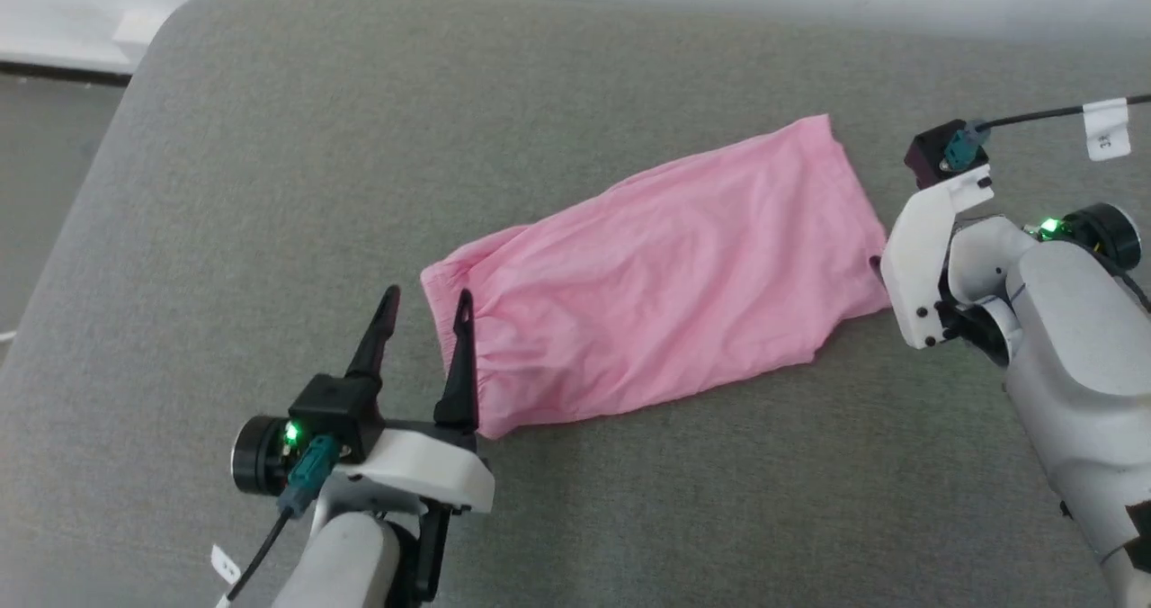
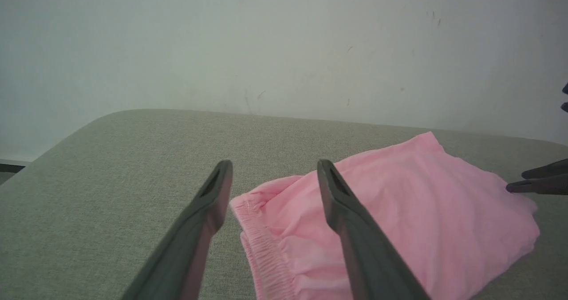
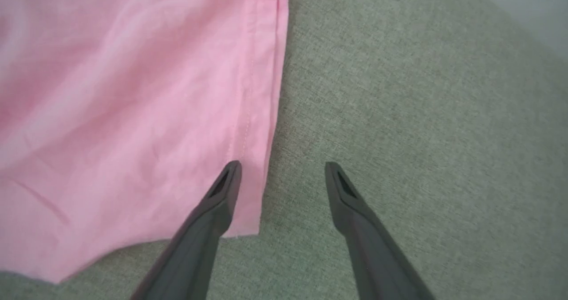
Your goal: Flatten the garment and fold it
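Pink shorts (image 1: 665, 275) lie creased on the grey cushion (image 1: 270, 140), left tool (image 1: 428, 295) at the waistband (image 2: 262, 246) and right tool (image 3: 282, 164) at the hem (image 3: 266, 91) both spread (empty), so pinch both ends low and pull evenly

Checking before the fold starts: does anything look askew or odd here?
Only the garment: it lies diagonally across the grey cushion and is creased. No damage visible. The left hand and right hand sit open at its ends.
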